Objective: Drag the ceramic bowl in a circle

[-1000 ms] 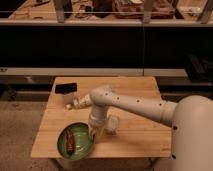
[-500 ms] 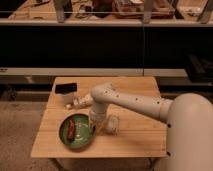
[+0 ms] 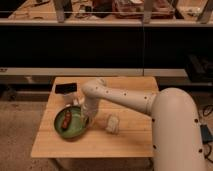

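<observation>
The ceramic bowl (image 3: pixel 70 124), a glossy green shallow dish with a red-brown elongated item (image 3: pixel 66 120) in it, sits on the left half of the wooden table (image 3: pixel 125 142). My gripper (image 3: pixel 87 119) reaches down from the white arm (image 3: pixel 120 97) to the bowl's right rim and is shut on that rim. The arm's wrist hides the exact contact point.
A black flat object (image 3: pixel 66 88) lies at the table's back left corner, with a small pale block (image 3: pixel 76 101) just in front of it. A crumpled white item (image 3: pixel 112 124) lies right of the bowl. Dark shelving stands behind the table.
The bowl has slid from the table's front left toward the back, moving with my gripper. The arm's wrist has drawn back with it.
</observation>
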`<state>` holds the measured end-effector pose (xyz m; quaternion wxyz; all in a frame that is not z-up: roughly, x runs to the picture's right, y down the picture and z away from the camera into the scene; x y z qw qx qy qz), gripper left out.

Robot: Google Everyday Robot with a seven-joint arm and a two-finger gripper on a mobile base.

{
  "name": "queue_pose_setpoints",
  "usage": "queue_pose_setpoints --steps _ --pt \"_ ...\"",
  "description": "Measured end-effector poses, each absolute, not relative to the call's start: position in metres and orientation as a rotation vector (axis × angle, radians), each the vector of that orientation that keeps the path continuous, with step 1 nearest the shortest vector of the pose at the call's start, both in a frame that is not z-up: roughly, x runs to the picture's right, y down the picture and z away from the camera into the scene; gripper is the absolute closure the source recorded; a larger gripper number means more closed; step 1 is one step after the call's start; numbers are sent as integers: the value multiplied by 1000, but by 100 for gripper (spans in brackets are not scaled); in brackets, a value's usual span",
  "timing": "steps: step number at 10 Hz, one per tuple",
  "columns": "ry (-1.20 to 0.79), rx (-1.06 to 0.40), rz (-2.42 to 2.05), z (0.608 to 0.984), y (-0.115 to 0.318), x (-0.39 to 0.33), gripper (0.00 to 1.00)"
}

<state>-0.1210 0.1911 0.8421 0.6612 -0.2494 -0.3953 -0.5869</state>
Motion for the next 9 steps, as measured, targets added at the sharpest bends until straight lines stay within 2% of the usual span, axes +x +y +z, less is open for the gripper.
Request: queue_pose_setpoints --steps 5,7,9 --pt "-1045 -472 -1500 806 199 -198 100" --pt "-1088 -451 -1550 784 208 -200 100" --pt "-1116 -493 -1575 768 233 -174 100"
